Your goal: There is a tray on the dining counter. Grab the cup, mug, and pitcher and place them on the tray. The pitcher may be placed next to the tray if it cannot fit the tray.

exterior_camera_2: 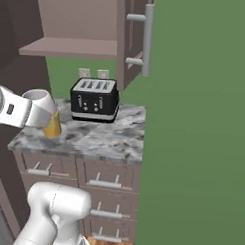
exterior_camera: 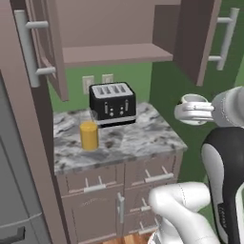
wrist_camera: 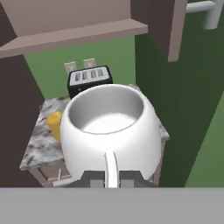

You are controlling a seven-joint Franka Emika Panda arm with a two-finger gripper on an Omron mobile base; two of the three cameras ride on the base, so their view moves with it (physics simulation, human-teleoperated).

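The robot's two dark fingers (wrist_camera: pixel 112 178) are clamped tight on the thin handle of the white mug (wrist_camera: pixel 109 129), one tip on either side of it in the hand view, so the mug hangs upright in front of the hand with its empty bowl facing the camera. Pinching the handle rather than the wide body looks like the practical choice, since the bowl appears broader than the jaws could span. In the left base view the mug (exterior_camera: pixel 191 107) is carried in the air, off to the right of the small marbled bench (exterior_camera: pixel 119 143) and clear of it, which suggests it is on its way to the tray on the dining counter.

The yellow-orange pitcher (exterior_camera: pixel 89 135) stands upright on that bench, just in front and to the left of the black four-slot toaster (exterior_camera: pixel 112 103), apparently awaiting its own trip. Above them a wall cabinet (exterior_camera: pixel 114 38) stands with its doors open over a bare shelf. Two pale wall outlets (exterior_camera: pixel 97 82) sit behind the toaster.

No brand, label or readable writing shows; the toaster's front carries small pale marks too fine to read.
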